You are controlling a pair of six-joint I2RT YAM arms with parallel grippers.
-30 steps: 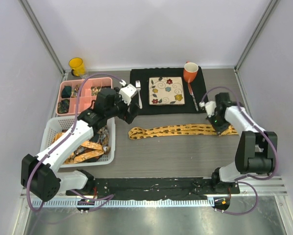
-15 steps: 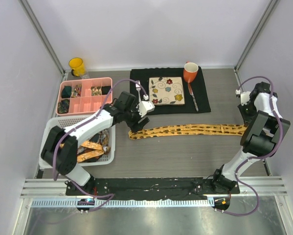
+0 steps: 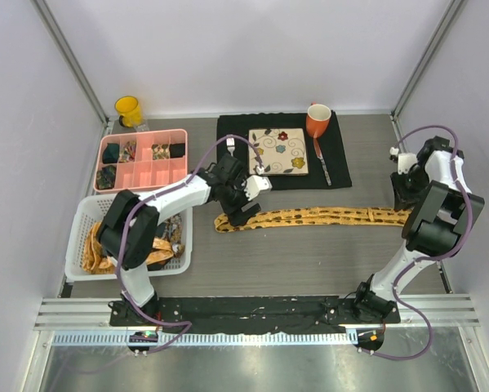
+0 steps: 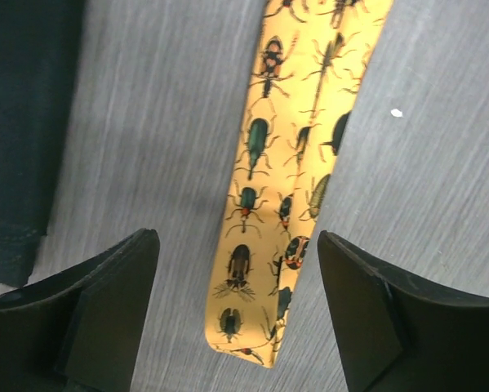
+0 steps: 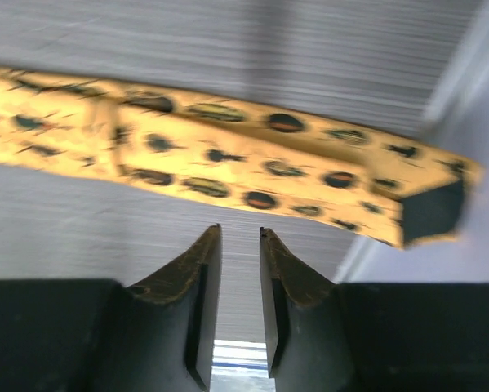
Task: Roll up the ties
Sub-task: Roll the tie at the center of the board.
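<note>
One mustard-yellow tie (image 3: 326,216) printed with dark beetles lies stretched flat, left to right, across the grey table. My left gripper (image 3: 246,207) hovers over its left end. In the left wrist view the gripper (image 4: 237,242) is wide open, and the tie's tip (image 4: 256,327) lies on the table between the jaws, touching neither. My right gripper (image 3: 402,198) is at the tie's right end. In the right wrist view it (image 5: 240,233) is slightly open and empty. The tie (image 5: 228,155) lies just beyond its tips.
A white basket (image 3: 81,219) at the left holds more orange ties (image 3: 158,249). Behind it is a pink compartment tray (image 3: 142,173). A black mat (image 3: 228,175) at the back carries a flowered tile (image 3: 277,151), an orange mug (image 3: 317,121) and cutlery. A yellow cup (image 3: 128,109) stands back left.
My left arm came down over the tie's left end. My right gripper drew the tie's right end rightward, stretching it out, and now stands free of it.
</note>
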